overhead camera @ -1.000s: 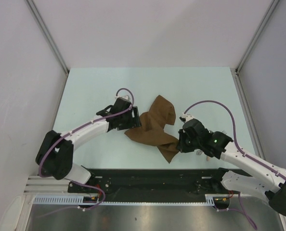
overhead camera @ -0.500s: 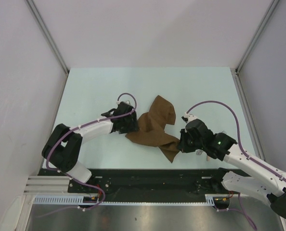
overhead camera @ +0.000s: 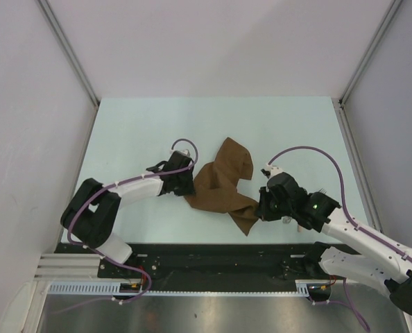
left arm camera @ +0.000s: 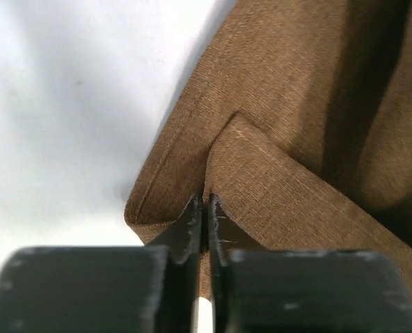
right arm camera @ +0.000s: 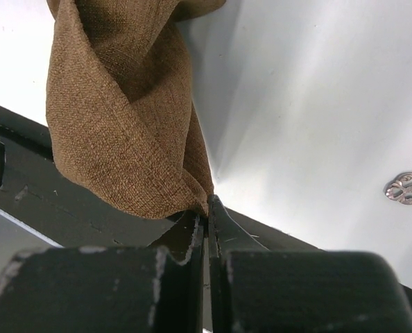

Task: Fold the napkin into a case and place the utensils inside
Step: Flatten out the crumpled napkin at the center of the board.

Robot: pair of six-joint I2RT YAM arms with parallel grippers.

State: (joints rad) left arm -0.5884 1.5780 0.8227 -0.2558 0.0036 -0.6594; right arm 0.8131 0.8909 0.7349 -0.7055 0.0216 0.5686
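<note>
We are looking down on the dark-brown napkin [overhead camera: 222, 186], which is lying crumpled and partly twisted on the pale table [overhead camera: 143, 125], stretched between the two arms. At the napkin's left edge the left gripper [overhead camera: 186, 184] is pinching a folded hem. In the left wrist view its black jaws are pressing together on the cloth, and just beyond their tips one layer is lapping over another in a sharp corner. At the napkin's near right corner the right gripper [overhead camera: 260, 207] is clamping the cloth as well. In the right wrist view its jaws are meeting on the end of a bunched, twisted fold that is rising away from them. The middle of the napkin is sagging in soft creases, and its far part is lying on the table, ending in a corner away from both grippers. The napkin's near right corner is lying just beside the black rail [overhead camera: 213, 255] that is running along the table's near edge. Apart from the napkin, at the edge of the right wrist view, the scrolled silver end of a utensil [right arm camera: 407, 188] is resting on the table. We cannot tell whether it is the spoon or the fork.
</note>
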